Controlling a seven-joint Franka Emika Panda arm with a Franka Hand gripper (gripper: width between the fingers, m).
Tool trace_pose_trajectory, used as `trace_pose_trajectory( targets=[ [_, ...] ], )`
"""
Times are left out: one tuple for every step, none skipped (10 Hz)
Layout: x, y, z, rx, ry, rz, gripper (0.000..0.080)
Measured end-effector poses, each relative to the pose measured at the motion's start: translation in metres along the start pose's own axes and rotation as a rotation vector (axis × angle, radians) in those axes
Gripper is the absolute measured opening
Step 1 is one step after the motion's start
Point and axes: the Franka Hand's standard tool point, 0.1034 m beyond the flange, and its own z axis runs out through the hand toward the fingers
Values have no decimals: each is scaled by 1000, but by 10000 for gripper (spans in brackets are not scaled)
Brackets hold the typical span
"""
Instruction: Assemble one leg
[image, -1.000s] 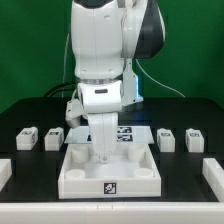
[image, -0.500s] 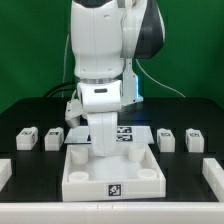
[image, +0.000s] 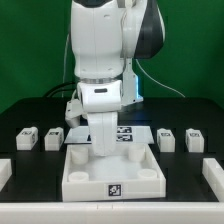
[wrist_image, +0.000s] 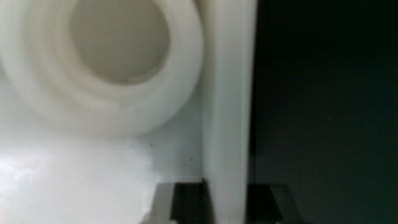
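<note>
**Dark surface, four legs unplaced, hand down at the tray**

The dark surface (image: 185, 115) lies in front of a green backdrop, and none of the task's pieces is mounted yet. The inner left leg (image: 55, 137) and outer left leg (image: 27, 137) sit on the exterior view's left. The inner right leg (image: 167, 139) and outer right leg (image: 194, 138) sit on its right. All four are loose, in a row, and apart from each other. Between the two pairs, nearer the camera, stands the white tray (image: 85, 180) with raised walls. The marker board (image: 130, 133) lies just behind it.

The arm stands upright over the tray's rear part, with the hand (image: 100, 148) pointing straight down inside it. In the wrist view, a round socket (wrist_image: 116, 45) in the tray floor shows at the upper left. A thin upright wall (wrist_image: 231, 100) runs between two dark fingers (wrist_image: 178, 205). They clamp that wall; they carry no leg.

This looks like an early step: setting or steadying the tray before any leg is fetched. The next move would likely call for sliding the tray by its wall, and only later for freeing the hand, lifting clear of the walls, and reaching sideways to a leg. That leg should be gripped squarely enough to meet a socket upright.
</note>
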Motion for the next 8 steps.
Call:
trace_pose_trajectory(
  targets=[
    [13, 7, 0, -6, 6, 15, 68],
    [32, 18, -2, -13, 17, 20, 68],
    [48, 28, -4, -21, 27, 10, 68],
    [60, 37, -5, -31, 36, 2, 67],
    [67, 41, -4, -34, 43, 3, 67],
    [72, 46, -2, -41, 50, 4, 67],
    [75, 52, -2, -53, 55, -1, 67],
    [75, 56, -2, -61, 57, -3, 67]
  ],
)
